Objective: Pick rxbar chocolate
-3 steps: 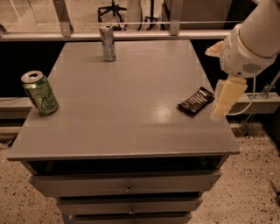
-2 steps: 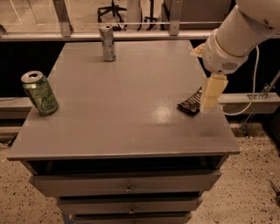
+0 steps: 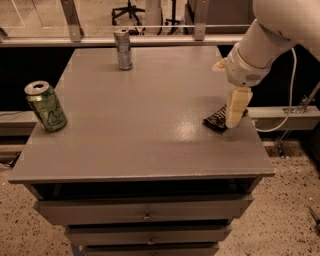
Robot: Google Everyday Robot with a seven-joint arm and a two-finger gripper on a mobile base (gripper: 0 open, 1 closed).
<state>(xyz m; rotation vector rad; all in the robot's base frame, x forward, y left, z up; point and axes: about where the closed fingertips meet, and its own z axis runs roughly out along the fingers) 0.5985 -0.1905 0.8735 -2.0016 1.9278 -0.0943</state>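
- Your claw (image 3: 234,116) hangs over the right-hand part of the bench (image 3: 150,120), near its right edge, pointing down from the white arm (image 3: 260,50) that comes in from the upper right.
- You cannot tell how far the claw is open, nor whether it has hold of anything.
- The rxbar chocolate (image 3: 215,120) lies flat on the bench top at the claw's tip. Its black wrapper shows to the left of the claw, and its right end peeks out on the other side.
- The bench top is a plain grey slab with a dull sheen, and a soft glare sits just left of the bar.
- A green can (image 3: 46,106) stands upright near the left edge, well apart from the bar.
- A slim silver can (image 3: 123,49) stands upright near the far edge.
- Below the top you see grey drawers (image 3: 145,209) with small pulls.
- The floor (image 3: 295,210) is speckled and pale.
- Behind the bench runs a metal rail (image 3: 150,41) with posts, and past it stands an office chair base (image 3: 127,9).
- A white cable (image 3: 291,85) drops from the arm on the right.
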